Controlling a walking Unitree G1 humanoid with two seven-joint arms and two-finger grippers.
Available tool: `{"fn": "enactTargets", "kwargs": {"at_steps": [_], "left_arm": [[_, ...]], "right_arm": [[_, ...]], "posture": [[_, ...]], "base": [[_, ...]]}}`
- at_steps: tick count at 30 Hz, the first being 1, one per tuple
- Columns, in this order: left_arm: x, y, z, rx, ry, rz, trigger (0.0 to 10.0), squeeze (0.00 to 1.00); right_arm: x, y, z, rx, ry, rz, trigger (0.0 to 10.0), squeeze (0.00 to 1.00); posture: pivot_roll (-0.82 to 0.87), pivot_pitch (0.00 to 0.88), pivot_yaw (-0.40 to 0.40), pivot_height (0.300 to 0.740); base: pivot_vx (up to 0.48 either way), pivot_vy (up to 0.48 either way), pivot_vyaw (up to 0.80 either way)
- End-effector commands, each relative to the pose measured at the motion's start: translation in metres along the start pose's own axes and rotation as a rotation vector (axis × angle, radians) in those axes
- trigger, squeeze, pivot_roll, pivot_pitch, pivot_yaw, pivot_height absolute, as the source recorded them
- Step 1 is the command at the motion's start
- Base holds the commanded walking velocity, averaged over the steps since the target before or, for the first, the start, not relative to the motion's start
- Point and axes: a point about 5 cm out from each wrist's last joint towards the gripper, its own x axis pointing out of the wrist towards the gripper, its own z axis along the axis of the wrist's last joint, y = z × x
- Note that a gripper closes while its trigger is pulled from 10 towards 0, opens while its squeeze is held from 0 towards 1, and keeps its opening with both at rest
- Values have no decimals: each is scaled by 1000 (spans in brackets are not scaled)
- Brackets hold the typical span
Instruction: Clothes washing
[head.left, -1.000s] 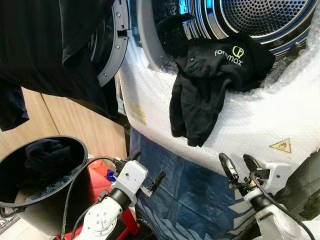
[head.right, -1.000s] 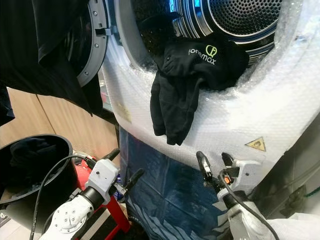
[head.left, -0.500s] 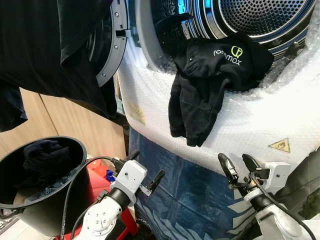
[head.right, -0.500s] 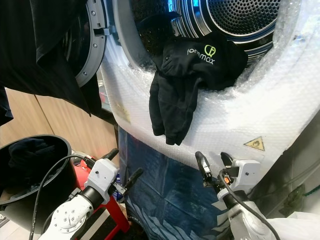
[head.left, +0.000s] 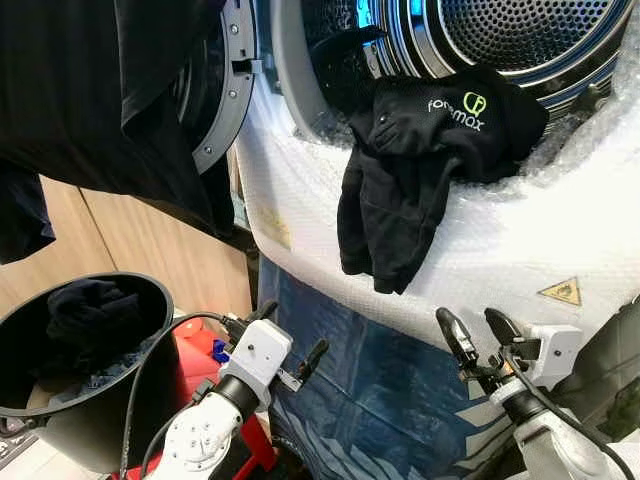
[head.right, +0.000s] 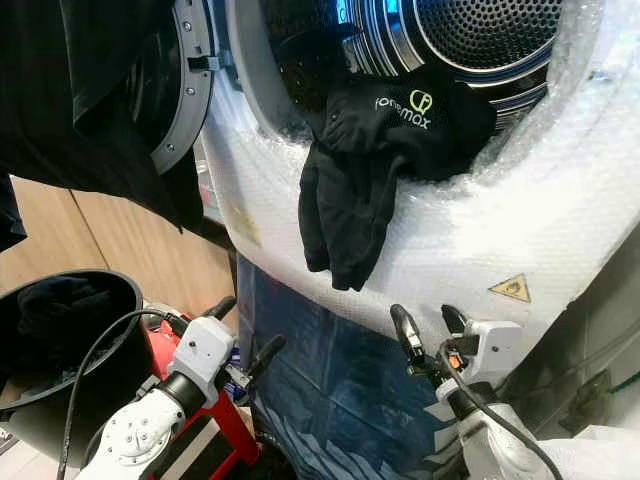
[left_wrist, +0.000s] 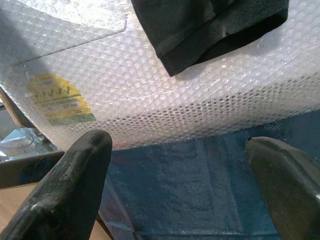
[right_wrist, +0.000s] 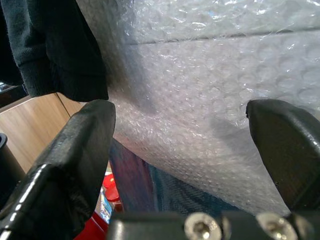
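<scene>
Washing machine (head.left: 560, 250), front wrapped in bubble wrap, door (head.left: 215, 90) swung open at 11 o'clock of the scene, drum (head.left: 530, 30) at 1 o'clock: position unchanged from one second ago apart from a slight shift of the whole head-camera picture. Black sweatshirt (head.left: 420, 170) with a green-and-white logo, draped over the lower lip of the drum opening, one part inside, the rest hanging down the wrapped front: same lie as in the earlier frames. Dark cloth (head.left: 90, 110) hanging over the open door at 10 o'clock. Black bucket (head.left: 50, 405) at 8 o'clock, holding a dark garment (head.left: 90, 310). Blue sheet (head.left: 380, 380) below the bubble wrap at 6 o'clock. Left gripper (head.left: 292, 343), at 7 o'clock, fingers spread wide, holding nothing, touching nothing; barely displaced from a second ago. Right gripper (head.left: 477, 337), at 5 o'clock, fingers parted, empty, clear of the sweatshirt hanging above it; likewise almost unmoved. Left wrist view adds a yellow label (left_wrist: 57, 100) under the wrap and the sweatshirt's hem (left_wrist: 215, 35) beyond the fingers. Right wrist view adds a hanging cuff (right_wrist: 60, 55) beside one finger, with wooden panelling (right_wrist: 35, 127) behind.
</scene>
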Motion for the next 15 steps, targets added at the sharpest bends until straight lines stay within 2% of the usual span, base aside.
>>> {"fn": "enactTargets", "kwargs": {"at_steps": [1,15], "left_arm": [[-1,1,5,2,-23,2,10000,0],[1,4,4,3,-20,16,10000,0]], "right_arm": [[5,12,15,-33,-59,75,10000,0],[5,12,16,-44,-54,82,10000,0]], "posture": [[-25,0,-10,740],[-27,0,-9,740]], "base": [[0,0,0],[0,0,0]]}}
